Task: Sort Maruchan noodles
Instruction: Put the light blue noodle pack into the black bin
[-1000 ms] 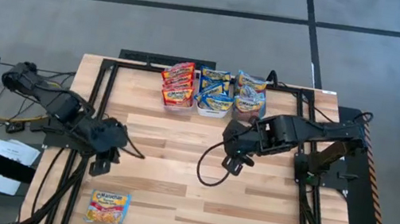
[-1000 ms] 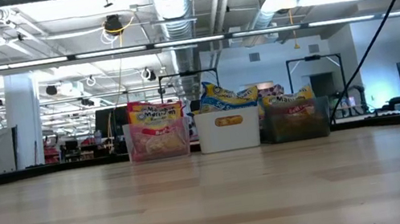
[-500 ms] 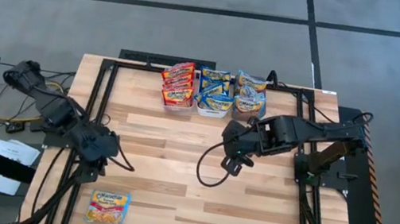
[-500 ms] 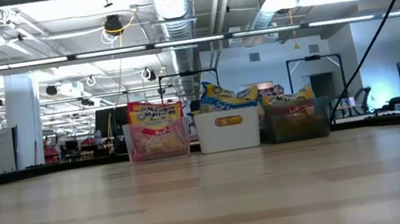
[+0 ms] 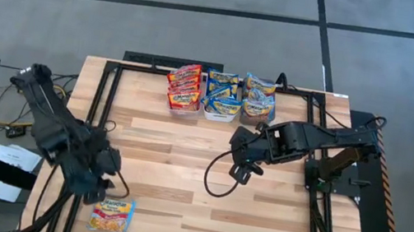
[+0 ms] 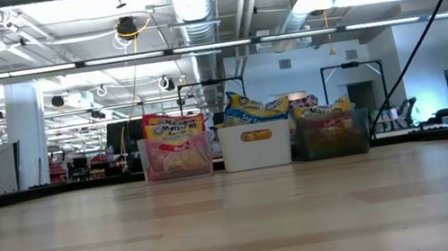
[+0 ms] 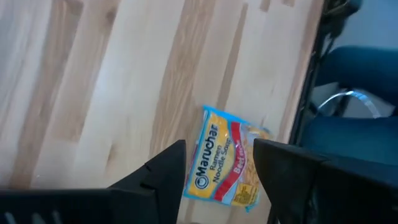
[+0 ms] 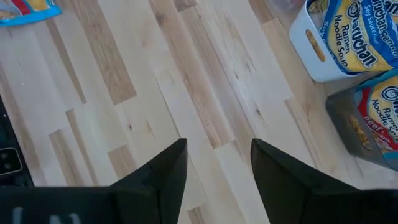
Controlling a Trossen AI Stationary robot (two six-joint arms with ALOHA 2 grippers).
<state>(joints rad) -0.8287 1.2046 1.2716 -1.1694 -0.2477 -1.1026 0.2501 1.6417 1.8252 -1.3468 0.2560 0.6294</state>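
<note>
One loose Maruchan packet (image 5: 111, 213), yellow-orange with a red band and blue edges, lies flat near the table's near-left corner. My left gripper (image 5: 98, 185) hovers just on its far-left side. In the left wrist view the open gripper (image 7: 219, 149) frames the packet (image 7: 227, 163) without touching it. My right gripper (image 5: 242, 170) waits open over the table's middle, above bare wood (image 8: 219, 149). Other packets stand in three bins at the far edge: red ones in the clear bin (image 5: 184, 89), blue ones in the white bin (image 5: 223, 96), more in the dark grey bin (image 5: 259, 98).
The three bins stand side by side at the far edge, also in the low view: the clear bin (image 6: 176, 156), the white bin (image 6: 256, 146) and the dark grey bin (image 6: 331, 136). A black cable (image 5: 217, 186) loops below the right gripper. Bare wood lies between the bins and the loose packet.
My left gripper has moved toward the table's near edge and a little left, nearing the loose packet, and the arm has swung round with it. The packet has stayed where it was.
</note>
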